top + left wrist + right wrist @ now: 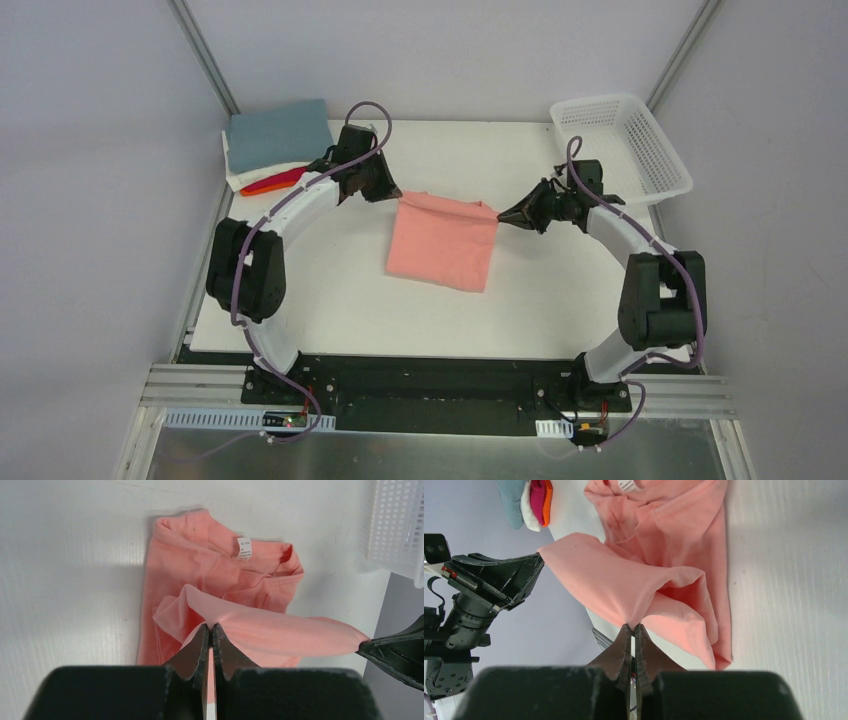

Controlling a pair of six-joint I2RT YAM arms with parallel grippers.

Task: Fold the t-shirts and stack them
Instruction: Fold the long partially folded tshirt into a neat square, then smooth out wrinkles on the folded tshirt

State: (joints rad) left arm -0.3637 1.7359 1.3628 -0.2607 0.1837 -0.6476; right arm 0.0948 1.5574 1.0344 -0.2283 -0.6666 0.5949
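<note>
**Pink shirt held taut by both grippers at mid-table**

The salmon-pink t-shirt lies around the middle of the tabletop, a little nearer the far edge than the near one. It is already doubled over into a rough rectangle. Its far edge is lifted off the surface and drawn into a straight line between the two grippers, while the rest rests flat on the table below. In the left wrist view the collar end, with a small white label, lies flat against the table under the raised fold.

The left gripper pinches the left end of that raised edge. Its fingers are pressed together with only a thin layer of cloth between them. The right gripper pinches the right end in the same way, its jaws closed tight on the fabric. The two grippers face each other across the shirt.

At the far left corner sits the stack of folded t-shirts: grey-blue on top, with white, orange and red edges showing beneath. The left arm reaches past just beside it. A white lattice basket stands at the far right corner, behind the right arm.
</note>
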